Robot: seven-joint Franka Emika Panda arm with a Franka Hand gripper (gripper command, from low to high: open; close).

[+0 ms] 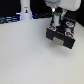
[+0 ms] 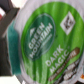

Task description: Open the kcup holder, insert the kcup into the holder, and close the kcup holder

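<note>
The kcup holder [image 1: 61,35] is a black box on the white table at the exterior view's right, with a pale handle on the front that faces the camera. At this size I cannot tell how far its drawer stands out. My gripper [image 1: 58,21] hangs just above the holder's back part and is shut on the kcup [image 1: 58,18], whose green shows between the fingers. In the wrist view the kcup's bright green round top [image 2: 44,41] with white lettering fills most of the picture and hides the holder. A dark blurred shape [image 2: 7,31] sits beside it.
A white upright object [image 1: 24,11] stands at the back towards the exterior view's left. A dark strip [image 1: 10,20] runs along the table's far edge. The white table top [image 1: 25,55] spreads in front of and to the left of the holder.
</note>
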